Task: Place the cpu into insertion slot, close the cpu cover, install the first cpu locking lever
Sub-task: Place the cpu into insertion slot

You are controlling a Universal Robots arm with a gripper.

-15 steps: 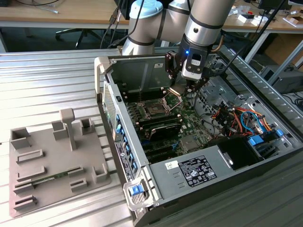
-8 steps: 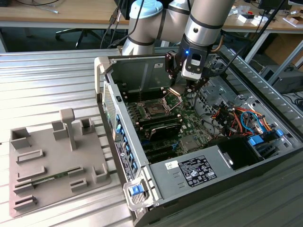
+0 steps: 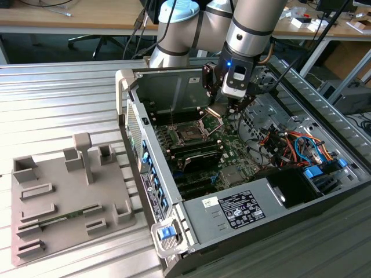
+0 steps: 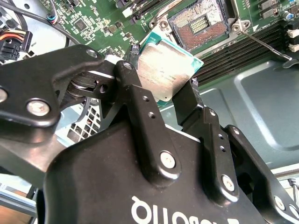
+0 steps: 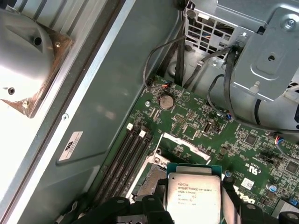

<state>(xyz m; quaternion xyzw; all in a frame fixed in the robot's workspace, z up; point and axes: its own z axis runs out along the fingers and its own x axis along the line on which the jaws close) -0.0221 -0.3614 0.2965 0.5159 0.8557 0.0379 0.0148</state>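
The gripper [image 4: 156,83] is partly closed, its two black fingers pinching opposite edges of the cpu [image 4: 164,65], silver face showing. The chip hangs clear above the green motherboard [image 4: 100,25]. The insertion slot [image 4: 201,23] lies near, just past the chip's edge farthest from the gripper body. It is uncovered, with its pin field bare. Chip and slot look well askew to each other. Memory slots [image 4: 243,46] run alongside the slot, with the grey case wall [image 4: 261,102] beyond them. I see open room around the fingers.

Cpu [image 4: 163,65] in gripper [image 4: 159,84], near insertion slot [image 4: 201,23] in pc case [image 3: 152,174]; tray [image 3: 61,194] at exterior view's left.
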